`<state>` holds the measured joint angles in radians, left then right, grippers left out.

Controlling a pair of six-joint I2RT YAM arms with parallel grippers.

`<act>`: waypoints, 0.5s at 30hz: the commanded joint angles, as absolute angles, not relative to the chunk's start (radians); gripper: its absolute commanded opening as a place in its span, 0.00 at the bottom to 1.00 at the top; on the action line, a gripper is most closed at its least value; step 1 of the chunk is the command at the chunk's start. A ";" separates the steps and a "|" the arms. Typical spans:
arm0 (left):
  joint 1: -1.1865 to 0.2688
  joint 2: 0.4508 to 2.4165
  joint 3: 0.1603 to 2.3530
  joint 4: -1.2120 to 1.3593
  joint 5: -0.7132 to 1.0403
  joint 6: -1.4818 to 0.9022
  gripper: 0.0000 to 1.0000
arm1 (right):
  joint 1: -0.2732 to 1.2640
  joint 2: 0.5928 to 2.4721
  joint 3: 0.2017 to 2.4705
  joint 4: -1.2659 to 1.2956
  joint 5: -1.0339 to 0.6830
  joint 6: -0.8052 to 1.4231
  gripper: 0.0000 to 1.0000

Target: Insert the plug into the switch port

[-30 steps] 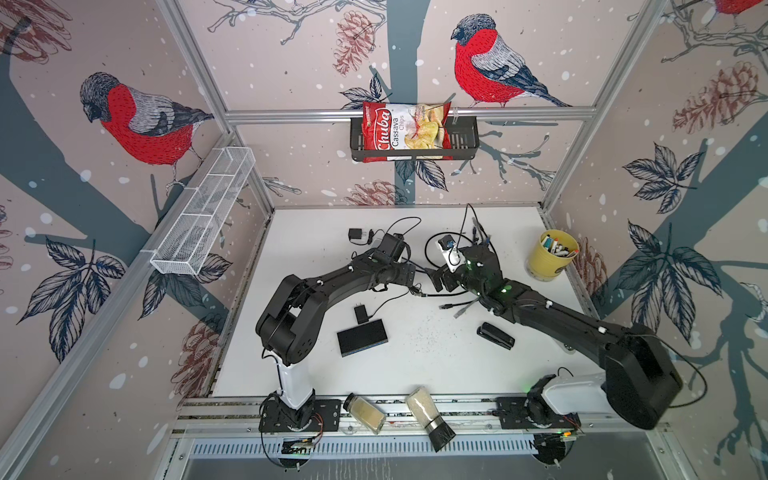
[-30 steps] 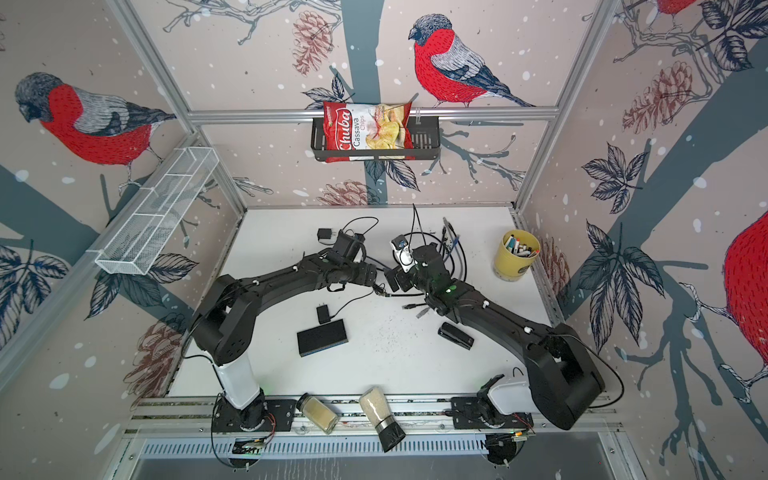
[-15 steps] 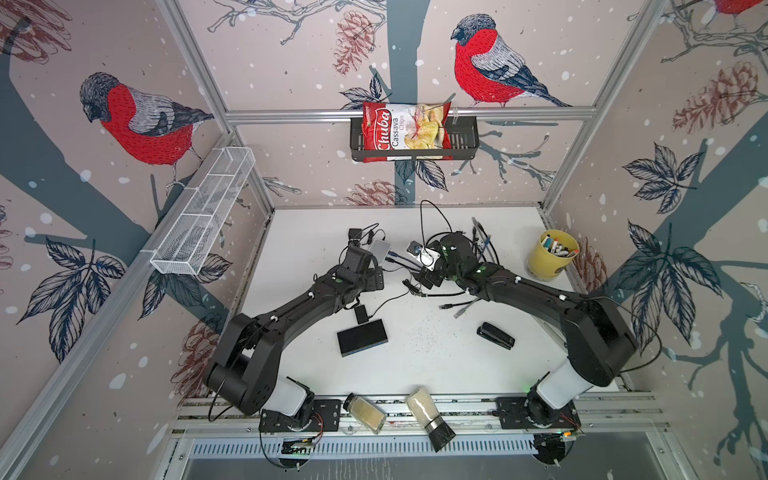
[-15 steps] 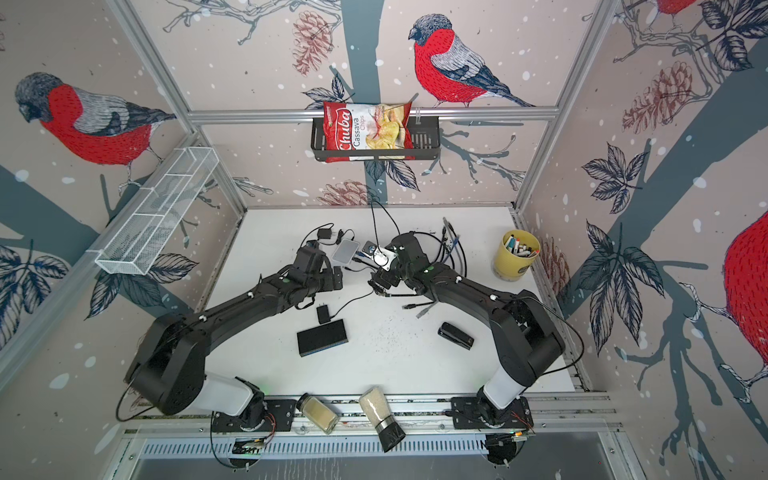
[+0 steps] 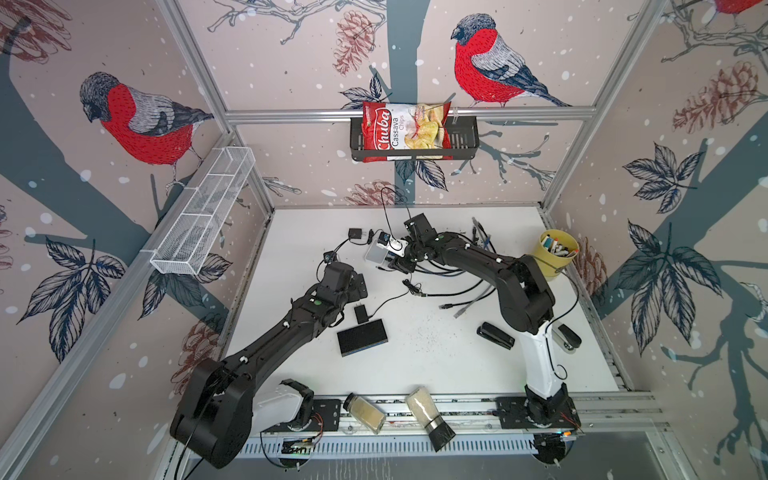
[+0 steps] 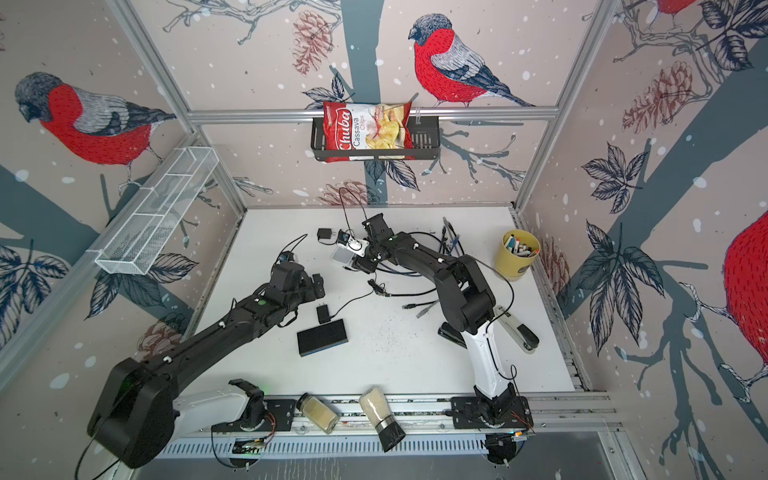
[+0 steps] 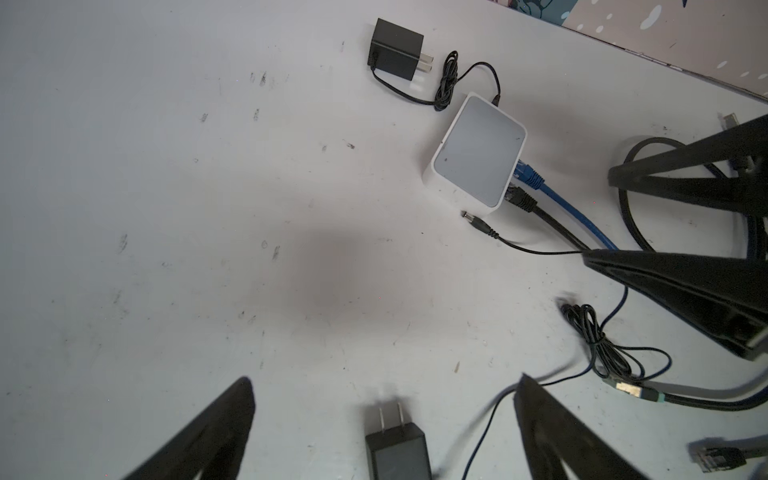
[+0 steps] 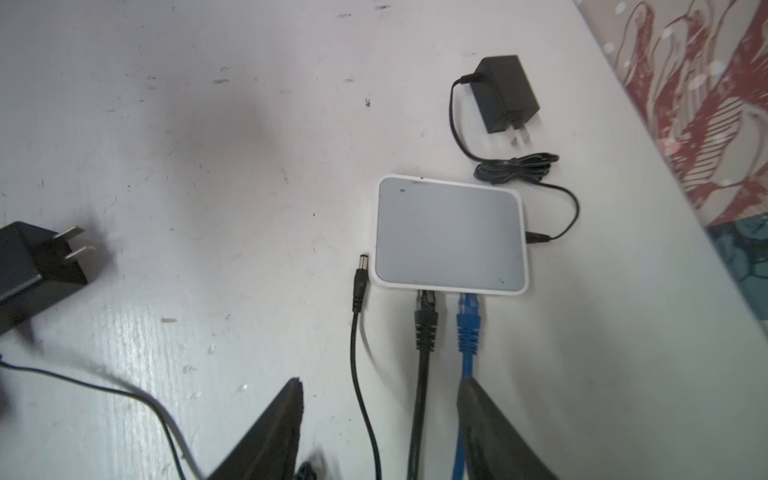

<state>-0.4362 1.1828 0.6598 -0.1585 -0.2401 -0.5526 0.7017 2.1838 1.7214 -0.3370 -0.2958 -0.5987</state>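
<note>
The white switch (image 8: 449, 235) with a grey top lies at the back middle of the table in both top views (image 5: 376, 253) (image 6: 343, 254). A black network plug (image 8: 426, 309) and a blue one (image 8: 469, 316) sit in its ports. A loose black barrel plug (image 8: 360, 282) lies beside its corner. My right gripper (image 8: 380, 386) is open just right of the switch, with the thin lead and the black cable running between its fingers. My left gripper (image 7: 384, 380) is wide open and empty, above a black power adapter (image 7: 397, 449), well apart from the switch (image 7: 478, 151).
A second adapter (image 5: 355, 233) lies behind the switch, its lead plugged into the switch's other side. Loose cables (image 5: 457, 270) spread right of it. A yellow pen cup (image 5: 559, 253), two staplers (image 5: 494, 336) and a black block (image 5: 362, 336) stand around.
My left arm has drawn back toward the front left, away from the switch. My right gripper has moved left and its jaws have narrowed.
</note>
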 commanded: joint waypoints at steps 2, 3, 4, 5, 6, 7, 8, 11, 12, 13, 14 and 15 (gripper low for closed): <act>-0.430 1.157 0.637 -0.114 -0.245 -0.553 0.97 | 0.706 2.250 1.783 -0.392 -0.323 -0.557 0.56; -0.428 1.154 0.633 -0.113 -0.246 -0.550 0.96 | 0.706 2.263 1.791 -0.387 -0.321 -0.552 0.55; -0.428 1.152 0.630 -0.115 -0.247 -0.548 0.96 | 0.706 2.272 1.795 -0.383 -0.321 -0.547 0.54; -0.428 1.151 0.628 -0.117 -0.249 -0.548 0.96 | 0.706 2.282 1.798 -0.375 -0.320 -0.540 0.52; -0.426 1.150 0.625 -0.116 -0.249 -0.546 0.96 | 0.706 2.291 1.803 -0.374 -0.325 -0.535 0.51; -0.426 1.150 0.623 -0.116 -0.251 -0.543 0.96 | 0.707 2.299 1.809 -0.374 -0.328 -0.531 0.50; -0.425 1.150 0.621 -0.119 -0.251 -0.543 0.96 | 0.709 2.308 1.814 -0.372 -0.328 -0.527 0.49; -0.425 1.150 0.617 -0.116 -0.251 -0.539 0.96 | 0.716 2.331 1.826 -0.367 -0.329 -0.516 0.47; -0.425 1.149 0.615 -0.117 -0.251 -0.539 0.96 | 0.718 2.341 1.834 -0.367 -0.331 -0.514 0.47; -0.424 1.150 0.614 -0.117 -0.250 -0.537 0.96 | 0.720 2.347 1.841 -0.364 -0.328 -0.507 0.46; -0.424 1.149 0.612 -0.117 -0.251 -0.536 0.96 | 0.722 2.354 1.846 -0.359 -0.325 -0.502 0.45; -0.423 1.147 0.611 -0.117 -0.251 -0.534 0.96 | 0.722 2.361 1.852 -0.355 -0.324 -0.499 0.45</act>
<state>-0.4263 1.1534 0.6140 -0.1429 -0.2405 -0.5488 0.7193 2.3486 1.8359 -0.3740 -0.3134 -0.5228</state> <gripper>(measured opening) 0.964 0.443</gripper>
